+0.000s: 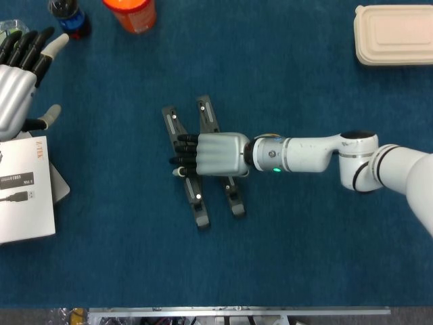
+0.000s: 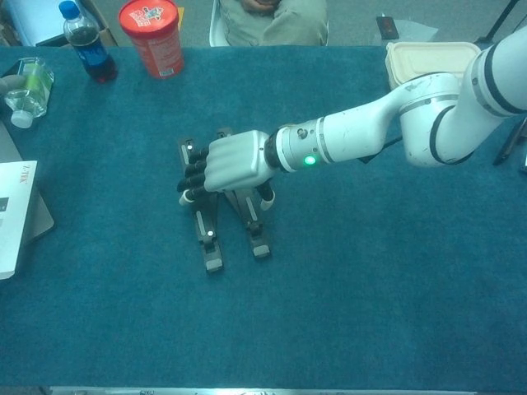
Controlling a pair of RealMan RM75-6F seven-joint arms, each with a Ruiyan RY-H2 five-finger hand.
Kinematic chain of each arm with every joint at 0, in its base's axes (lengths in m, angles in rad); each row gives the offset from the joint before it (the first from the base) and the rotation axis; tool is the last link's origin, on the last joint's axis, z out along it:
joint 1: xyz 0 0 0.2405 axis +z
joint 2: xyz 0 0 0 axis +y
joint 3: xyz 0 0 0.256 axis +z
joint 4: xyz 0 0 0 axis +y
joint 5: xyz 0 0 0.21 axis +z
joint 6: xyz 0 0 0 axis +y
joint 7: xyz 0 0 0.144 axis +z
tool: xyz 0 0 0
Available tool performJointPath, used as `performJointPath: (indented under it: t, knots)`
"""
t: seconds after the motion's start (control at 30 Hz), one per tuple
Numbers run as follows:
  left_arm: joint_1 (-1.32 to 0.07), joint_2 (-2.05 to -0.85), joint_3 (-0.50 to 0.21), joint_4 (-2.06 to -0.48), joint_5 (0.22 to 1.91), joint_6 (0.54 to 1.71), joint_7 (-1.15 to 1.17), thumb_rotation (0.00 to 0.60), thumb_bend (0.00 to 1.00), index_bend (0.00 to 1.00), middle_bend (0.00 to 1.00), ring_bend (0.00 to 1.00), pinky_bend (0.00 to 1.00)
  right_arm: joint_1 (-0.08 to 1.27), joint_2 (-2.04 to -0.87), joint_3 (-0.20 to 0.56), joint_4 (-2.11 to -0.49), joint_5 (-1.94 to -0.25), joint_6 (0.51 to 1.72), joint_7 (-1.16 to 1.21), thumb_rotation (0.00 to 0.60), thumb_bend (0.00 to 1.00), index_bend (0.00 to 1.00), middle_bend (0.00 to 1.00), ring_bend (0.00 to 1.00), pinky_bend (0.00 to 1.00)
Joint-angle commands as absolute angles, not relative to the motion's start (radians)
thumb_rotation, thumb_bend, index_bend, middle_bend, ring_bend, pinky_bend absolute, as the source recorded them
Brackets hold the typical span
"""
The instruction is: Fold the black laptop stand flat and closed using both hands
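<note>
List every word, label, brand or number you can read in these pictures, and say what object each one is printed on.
"Z-TEK": on the white box at the table's left edge, head view.
Smaller print and a cable drawing on the same box: too small to read.
Red canister label: blurred, unreadable.
Cola bottle and clear bottle labels: unreadable.
No text shows on the laptop stand, the beige lunch box or the hands.

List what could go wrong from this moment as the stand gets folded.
1. Only the right hand is over the laptop stand; the left hand hovers far off by the white box, so a one-sided push may slide the stand across the cloth rather than close it.
2. The right hand's fingers lie across one bar, so they might get caught as the two bars come together.
</note>
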State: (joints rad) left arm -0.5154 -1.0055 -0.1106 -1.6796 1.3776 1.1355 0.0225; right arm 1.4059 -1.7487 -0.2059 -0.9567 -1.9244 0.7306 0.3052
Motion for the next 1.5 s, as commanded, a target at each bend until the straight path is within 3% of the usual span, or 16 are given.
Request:
performJointPath:
  t: [0.03, 0.63, 0.83, 1.03, 1.5]
  knots:
    - [-0.515, -1.007, -0.111, -1.678, 1.38, 1.135, 0.021, 0.6, 0.28, 0.0, 0.0, 0.0, 0.0, 1.407, -1.751, -0.207, -0.96, -1.918, 0.726, 0.301, 0.6, 0.0, 0.0, 0.0, 0.0, 0.01]
    - [-0.501, -1.013, -0.115, -1.654, 1.395, 1.141, -0.014, 0.6, 0.28, 0.0, 0.0, 0.0, 0.0, 1.427, -1.8, -0.201, -0.928, -1.886, 0.686, 0.294, 0.6, 0.0, 0.0, 0.0, 0.0, 0.01]
    - [-0.497, -1.014, -0.115, -1.646, 1.401, 1.144, -0.023, 0.6, 0.28, 0.0, 0.0, 0.0, 0.0, 1.429, -1.812, -0.197, -0.921, -1.878, 0.694, 0.301, 0.6, 0.0, 0.0, 0.11, 0.0, 0.01]
    - [-0.496, -1.018, -0.115, -1.637, 1.409, 1.143, -0.034, 0.6, 0.28, 0.0, 0.0, 0.0, 0.0, 1.428, -1.818, -0.199, -0.915, -1.872, 0.696, 0.308, 0.6, 0.0, 0.0, 0.24, 0.1, 0.02]
    - [-0.494, -1.022, -0.112, -1.625, 1.422, 1.141, -0.048, 0.6, 0.28, 0.0, 0.0, 0.0, 0.0, 1.418, -1.826, -0.202, -0.907, -1.871, 0.729, 0.319, 0.6, 0.0, 0.03, 0.37, 0.22, 0.06]
